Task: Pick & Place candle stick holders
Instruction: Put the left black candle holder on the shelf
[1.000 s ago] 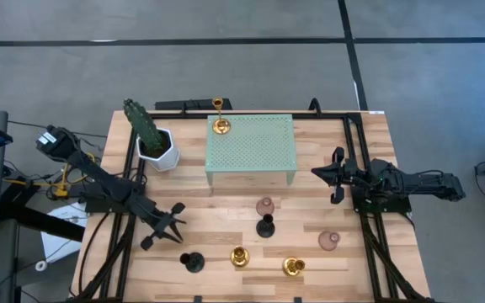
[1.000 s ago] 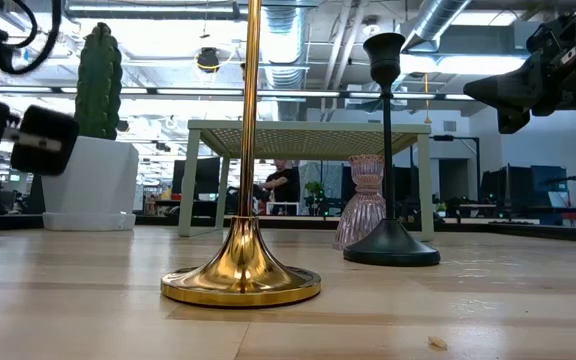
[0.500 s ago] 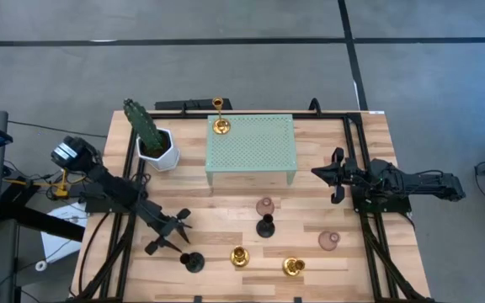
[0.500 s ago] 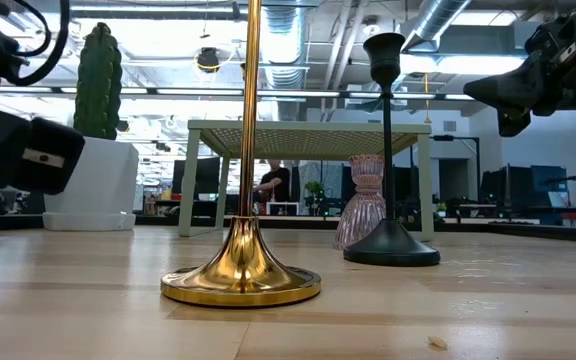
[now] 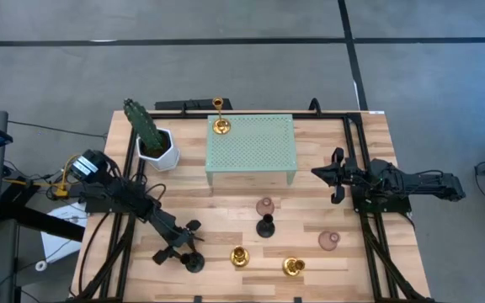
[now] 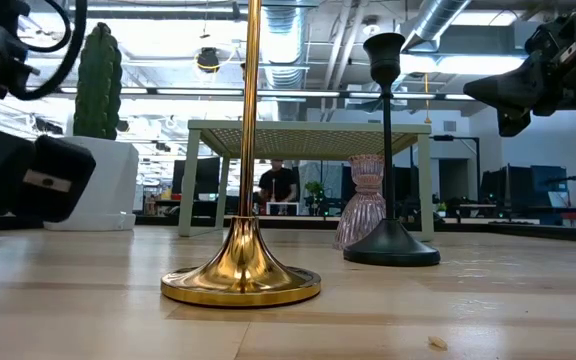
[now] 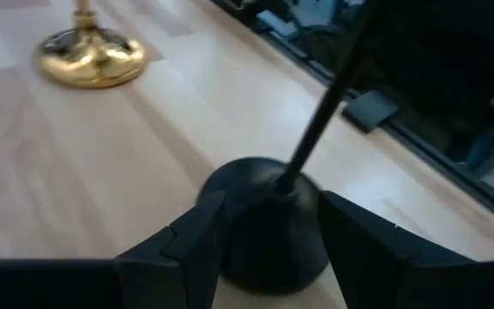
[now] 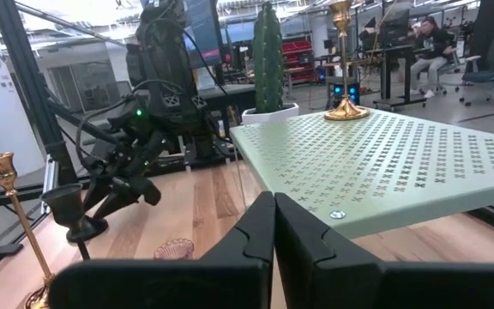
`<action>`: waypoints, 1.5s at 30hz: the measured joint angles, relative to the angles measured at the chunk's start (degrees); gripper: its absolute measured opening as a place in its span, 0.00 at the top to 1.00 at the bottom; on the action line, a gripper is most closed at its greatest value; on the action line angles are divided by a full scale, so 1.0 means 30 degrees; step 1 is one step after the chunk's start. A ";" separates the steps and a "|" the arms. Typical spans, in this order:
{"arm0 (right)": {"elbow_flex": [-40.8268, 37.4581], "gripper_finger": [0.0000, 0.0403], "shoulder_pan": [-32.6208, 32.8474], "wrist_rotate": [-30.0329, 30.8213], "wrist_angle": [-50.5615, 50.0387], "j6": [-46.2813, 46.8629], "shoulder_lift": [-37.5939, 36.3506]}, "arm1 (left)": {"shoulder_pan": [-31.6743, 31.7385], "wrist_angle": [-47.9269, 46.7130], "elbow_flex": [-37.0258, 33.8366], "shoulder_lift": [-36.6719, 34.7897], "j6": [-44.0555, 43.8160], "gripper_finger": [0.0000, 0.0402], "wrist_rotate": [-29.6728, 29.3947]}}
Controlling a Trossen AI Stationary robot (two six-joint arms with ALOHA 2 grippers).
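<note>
My left gripper (image 5: 183,244) stands open low over the table's near left part. Its two fingers stand on either side of a black candle stick holder (image 5: 194,263); in the left wrist view the holder's round base (image 7: 264,257) lies between them, its thin stem (image 7: 320,120) rising beyond. Other holders stand on their bases on the table: a black one (image 5: 265,225), two gold (image 5: 239,257) (image 5: 292,267), two pinkish (image 5: 265,204) (image 5: 329,241). A third gold one (image 5: 220,126) stands on the pale green stand (image 5: 255,147). My right gripper (image 5: 337,175) hangs shut right of the stand.
A green cactus in a white pot (image 5: 158,150) stands at the far left beside the perforated stand. Black rails (image 5: 125,244) run along both sides of the table. In the low view a gold holder (image 6: 240,270) stands nearest, the black one (image 6: 388,240) behind it.
My left gripper has moved toward the table's near edge and to the right, coming down around the black holder at the near left. The holders and my right arm have kept still.
</note>
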 joint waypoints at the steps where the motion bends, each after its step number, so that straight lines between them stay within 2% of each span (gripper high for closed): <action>1: 0.0002 1.00 0.0000 0.0000 0.0000 0.0000 0.0000 | 0.0000 0.0030 0.0084 0.0000 -0.0005 0.54 0.0210; 13: 0.0000 1.00 -0.0001 -0.0008 0.0000 0.0015 0.0000 | 0.0000 0.0247 0.0721 0.0000 -0.0005 0.56 0.0383; 25: 0.0002 1.00 0.0000 -0.0015 0.0000 0.0015 0.0000 | -0.0007 0.0252 0.0721 -0.0007 -0.0691 0.85 0.0390; 32: 0.0002 1.00 -0.0002 -0.0022 0.0000 0.0013 0.0001 | 0.0000 0.0627 0.0721 -0.0036 -0.0975 0.96 0.0207; 45: -0.0001 1.00 -0.0006 -0.0043 -0.0007 0.0007 0.0000 | 0.0000 0.0655 0.0721 -0.0590 -0.4370 0.97 -0.4368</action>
